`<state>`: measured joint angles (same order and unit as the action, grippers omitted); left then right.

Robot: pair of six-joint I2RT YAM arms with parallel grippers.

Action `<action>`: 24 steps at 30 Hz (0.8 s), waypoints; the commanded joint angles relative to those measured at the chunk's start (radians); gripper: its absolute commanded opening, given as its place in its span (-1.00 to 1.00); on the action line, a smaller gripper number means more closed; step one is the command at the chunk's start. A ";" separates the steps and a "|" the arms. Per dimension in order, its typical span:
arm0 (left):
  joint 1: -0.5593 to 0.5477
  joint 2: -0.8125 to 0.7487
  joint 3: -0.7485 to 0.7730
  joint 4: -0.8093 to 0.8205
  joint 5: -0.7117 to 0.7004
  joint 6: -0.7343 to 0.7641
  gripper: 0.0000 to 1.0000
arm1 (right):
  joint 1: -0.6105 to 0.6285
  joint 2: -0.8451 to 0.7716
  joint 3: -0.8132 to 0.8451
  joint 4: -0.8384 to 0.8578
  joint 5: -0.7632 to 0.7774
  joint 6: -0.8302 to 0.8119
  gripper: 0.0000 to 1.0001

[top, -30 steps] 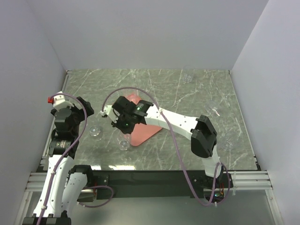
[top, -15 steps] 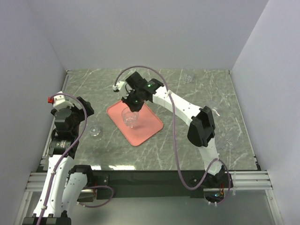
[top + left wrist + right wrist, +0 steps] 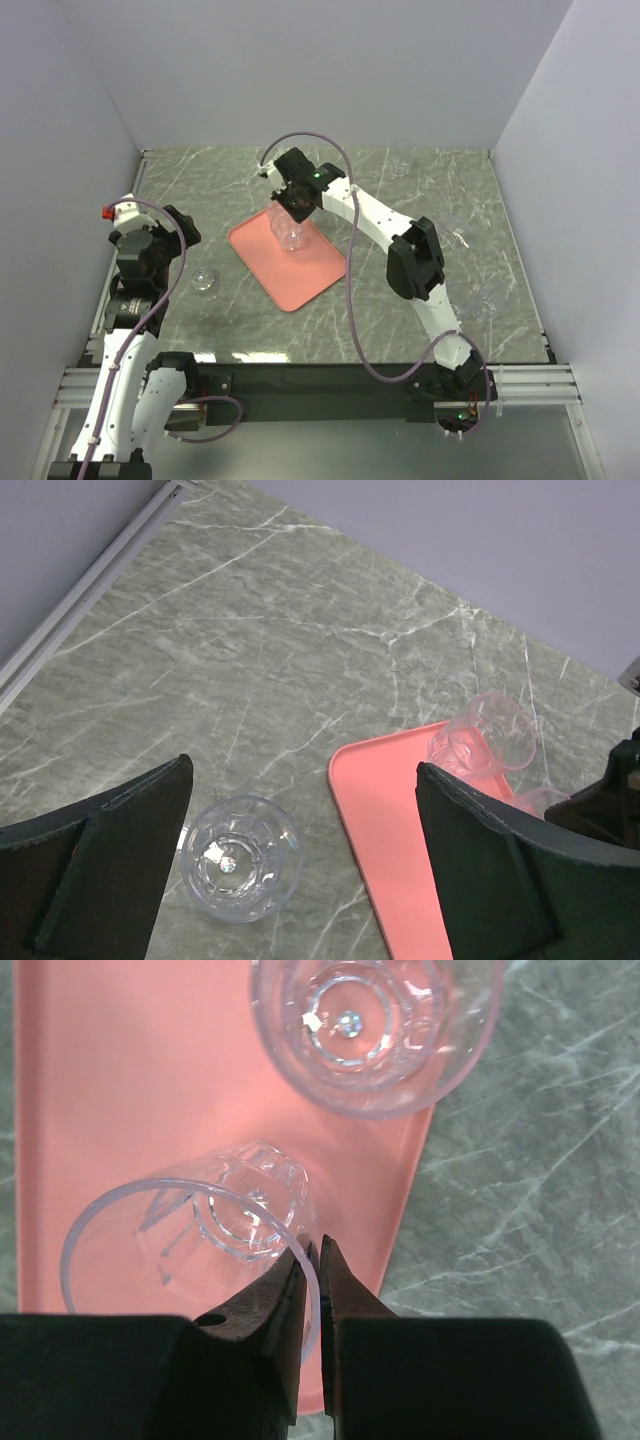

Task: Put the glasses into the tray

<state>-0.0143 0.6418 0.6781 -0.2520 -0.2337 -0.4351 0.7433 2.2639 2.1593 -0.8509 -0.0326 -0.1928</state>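
Note:
The salmon-pink tray [image 3: 300,275] lies on the marble table, left of centre. My right gripper [image 3: 293,200] is over its far end, shut on the rim of a clear glass [image 3: 190,1250] that hangs tilted over the tray [image 3: 120,1080]; one finger is inside the glass, one outside [image 3: 312,1252]. A second glass [image 3: 375,1020] stands upright on the tray by its edge, also seen from the left wrist [image 3: 480,740]. My left gripper [image 3: 305,770] is open and empty above a glass [image 3: 242,858] standing on the table left of the tray [image 3: 400,830].
That loose glass [image 3: 204,281] sits beside my left gripper [image 3: 180,232]. More glasses are at the far right [image 3: 401,165], the right side [image 3: 455,235] and the near right [image 3: 485,305]. Walls close in the table on three sides.
My right gripper has moved from the tray's near-left side to its far end, carrying a glass. The glass that stood in front of the tray is now in that gripper. The left arm has not moved.

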 commanded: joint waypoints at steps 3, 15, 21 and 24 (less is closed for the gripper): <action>0.004 0.007 -0.002 0.034 0.011 0.001 0.99 | -0.005 0.023 0.069 0.061 0.099 0.066 -1.00; 0.004 0.006 -0.003 0.036 0.017 0.002 0.99 | -0.010 0.059 0.079 0.065 0.122 0.072 -1.00; 0.004 0.009 -0.003 0.037 0.019 0.004 0.99 | -0.010 0.069 0.080 0.069 0.146 0.075 -1.00; 0.004 0.010 -0.003 0.037 0.019 0.003 0.99 | -0.016 0.075 0.080 0.069 0.149 0.075 -0.99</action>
<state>-0.0143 0.6521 0.6777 -0.2516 -0.2295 -0.4347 0.7380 2.3314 2.1883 -0.8192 0.0914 -0.1276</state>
